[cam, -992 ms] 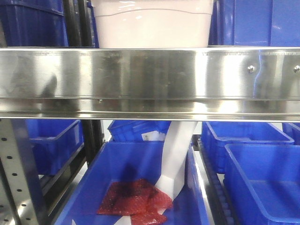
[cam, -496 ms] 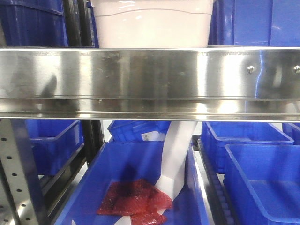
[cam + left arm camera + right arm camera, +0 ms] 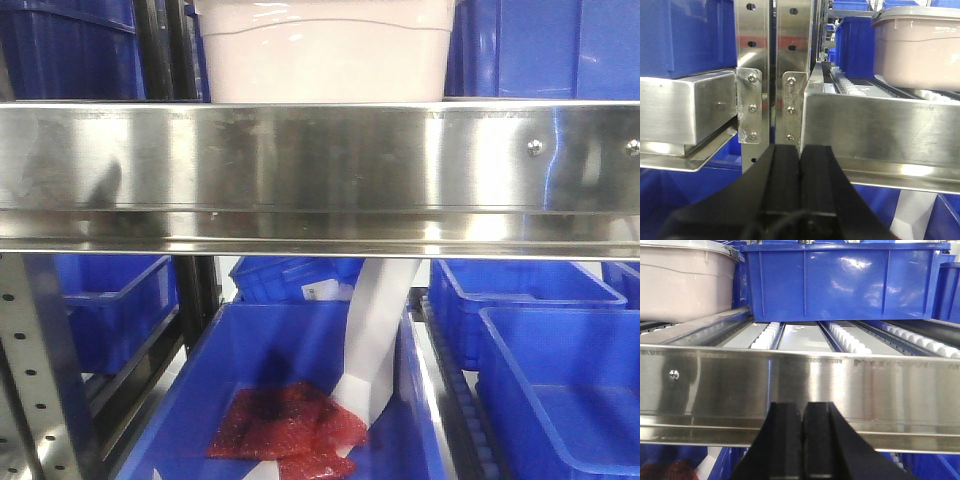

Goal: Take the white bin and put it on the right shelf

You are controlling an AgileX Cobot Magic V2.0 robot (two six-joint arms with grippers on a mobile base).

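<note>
The white bin (image 3: 325,55) sat on the right shelf (image 3: 320,170), its base hidden behind the broad stainless-steel front rail, with dark blue crates (image 3: 545,45) to either side of it on the same tier. From the left wrist view the white bin (image 3: 917,47) rested on the roller tracks behind the rail, its pale lid overhanging the pinkish wall. The left pincer (image 3: 800,165) hung below and in front of that rail, its black jaws pressed together on nothing, beside the perforated uprights (image 3: 772,65). The right pincer (image 3: 803,440) was likewise closed and empty, held just under the rail, with the white bin (image 3: 687,285) at the left edge of its view and a blue crate (image 3: 840,282) next to it on the rollers. Below the shelf, a blue tray (image 3: 300,400) held a red mesh bag (image 3: 290,425) and a white strip (image 3: 375,335).
</note>
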